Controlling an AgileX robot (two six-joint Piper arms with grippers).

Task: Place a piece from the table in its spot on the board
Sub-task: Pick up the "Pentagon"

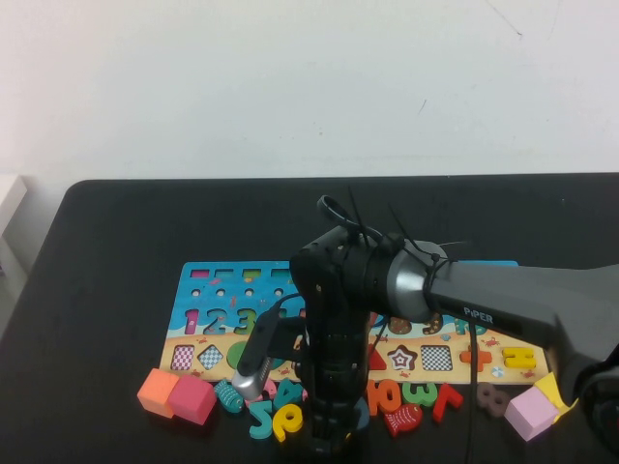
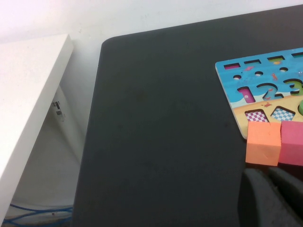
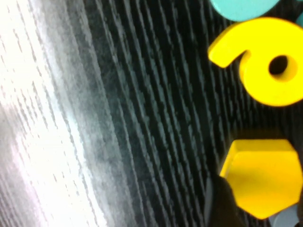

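High view shows the right arm [image 1: 503, 314] reaching in from the right and bent steeply down over the near edge of the board [image 1: 208, 290], so that the right gripper [image 1: 327, 437] sits low at the front of the table [image 1: 106, 242], in among the loose number pieces below the board's sandy strip. Its fingers are hidden by the wrist from this angle. Right wrist view looks straight down at the tabletop: the piece [image 3: 262, 177], a flat yellow pentagon, lies on the black surface with a dark gripper finger [image 3: 220, 205] just against its edge, and what seems to be the other finger at the frame's corner on its far side; whether the jaws are already pressing on it I cannot tell. Just beside the pentagon lies a yellow curved number piece [image 3: 262, 59]. An orange cube [image 1: 157, 391] and a pink cube [image 1: 193, 399] stand touching each other by the board's near left corner. Left wrist view shows the left gripper [image 2: 272, 198] well above the table, those cubes beyond it, only its dark tips in view.
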